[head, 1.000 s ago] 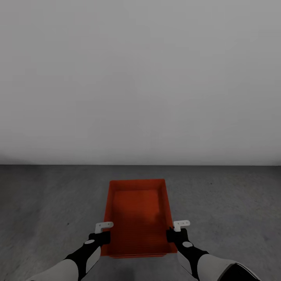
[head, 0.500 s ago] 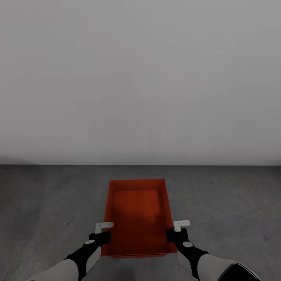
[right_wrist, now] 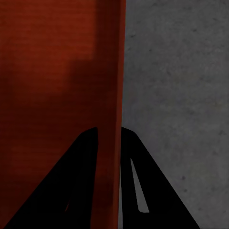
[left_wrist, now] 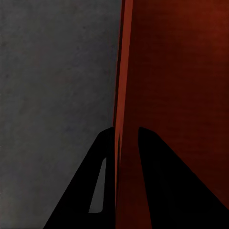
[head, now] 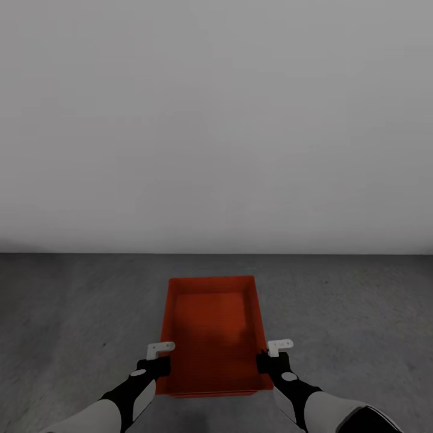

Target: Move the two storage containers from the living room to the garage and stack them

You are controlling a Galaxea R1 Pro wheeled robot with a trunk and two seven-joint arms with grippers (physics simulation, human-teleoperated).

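**A:** what did the arms look like in the head cam?

**B:** lower corners of the frame. White shells on the forearms, black wrist sections, each with a small pale oval patch. The left gripper (head: 157, 359) and right gripper (head: 272, 355) were black with little white L-shaped brackets on top. Wrist cams showed plain black wedge fingers (left_wrist: 157, 181), one slotted.

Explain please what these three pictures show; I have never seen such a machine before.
It is a simulated two-armed robot. The big picture looks down from its head camera. The other two come from cameras by each hand. The left hand and right hand each pinch one long wall of an orange-red container, one finger inside and one outside, as the wrist views show. Below lies the grey concrete floor, with a plain white wall behind. A second rim just under the container may be the other container.
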